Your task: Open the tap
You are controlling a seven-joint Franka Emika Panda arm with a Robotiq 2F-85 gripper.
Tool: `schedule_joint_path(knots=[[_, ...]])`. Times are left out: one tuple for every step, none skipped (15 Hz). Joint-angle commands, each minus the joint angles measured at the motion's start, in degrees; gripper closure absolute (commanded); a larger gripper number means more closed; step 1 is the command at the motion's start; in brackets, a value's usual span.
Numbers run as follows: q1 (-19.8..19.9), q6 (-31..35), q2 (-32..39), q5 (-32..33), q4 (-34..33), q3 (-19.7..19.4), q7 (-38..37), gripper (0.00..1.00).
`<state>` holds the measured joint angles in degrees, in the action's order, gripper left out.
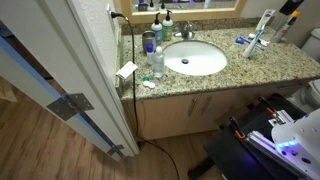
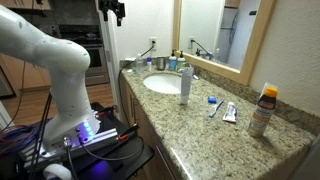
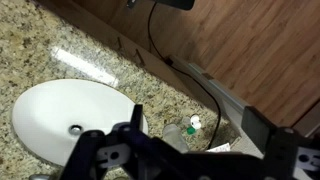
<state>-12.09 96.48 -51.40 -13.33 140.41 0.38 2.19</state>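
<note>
The pincer (image 3: pixel 195 135) hangs open, fingers spread wide, high above the granite tabletop (image 3: pixel 30 45). Below it lies the white basin (image 3: pixel 70 115). The tap (image 1: pixel 186 32) stands at the basin's back rim, near soap bottles (image 1: pixel 160 19).

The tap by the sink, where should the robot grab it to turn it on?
Probably the small handle on top of the tap, not the spout. Come down from above, on the basin side: the mirror stands close behind, and bottles crowd one side.
</note>
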Motion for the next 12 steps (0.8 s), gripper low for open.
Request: schedule_joint_path(knots=[[1.73, -0.46, 0.09, -0.93, -0.25, 1.03, 1.02, 0.0], [1.73, -0.46, 0.09, -0.93, -0.26, 1.03, 1.02, 0.0], [1.73, -0.46, 0.09, -0.93, -0.25, 1.03, 1.02, 0.0], [1.73, -0.46, 0.09, -0.93, -0.25, 1.03, 1.02, 0.0], [1.73, -0.46, 0.09, -0.93, -0.25, 1.03, 1.02, 0.0], [4.21, 4.94, 1.92, 1.57, 2.86, 2.42, -0.49, 0.0], [6.3, 11.16, 3.7, 3.18, 5.42, 2.12, -1.07, 0.0], [7.26, 11.24, 6.47, 3.31, 5.03, 0.78, -2.77, 0.0], [8.7, 14.82, 8.49, 3.5, 5.38, -0.38, -3.56, 0.0], [10.47, 17.49, 10.57, 3.61, 5.07, -2.26, -3.51, 0.0], [12.01, 20.89, 13.7, 3.54, 4.17, -3.51, -3.76, 0.0], [13.14, 23.55, 16.96, 2.71, 2.4, -5.26, -3.64, 0.0]])
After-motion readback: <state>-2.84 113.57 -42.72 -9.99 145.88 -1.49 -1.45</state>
